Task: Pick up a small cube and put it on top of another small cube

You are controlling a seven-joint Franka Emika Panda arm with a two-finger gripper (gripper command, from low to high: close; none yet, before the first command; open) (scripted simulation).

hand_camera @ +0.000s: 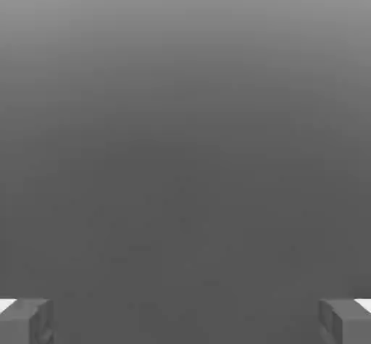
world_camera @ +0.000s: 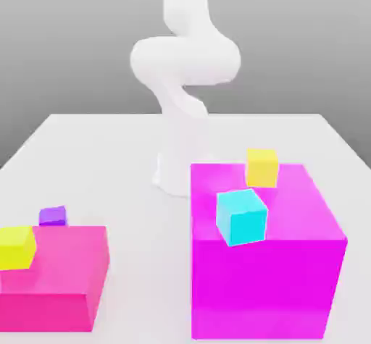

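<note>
two magenta blocks up front: tall magenta block (world_camera: 268,263) at the exterior view's right, low magenta block (world_camera: 54,281) at its left. one cyan cube (world_camera: 241,216) and one yellow cube (world_camera: 261,167) sit on the tall one. second yellow cube (world_camera: 16,247) on the low one. one small purple cube (world_camera: 52,216) on the white table (world_camera: 109,161), just behind the low block. white arm (world_camera: 185,67) rises behind. gripper (hand_camera: 185,321) fingers spread wide, nothing between.

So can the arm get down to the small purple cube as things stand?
Probably yes: the purple cube sits on the white table behind the low magenta block, top uncovered; the end effector is open.
</note>
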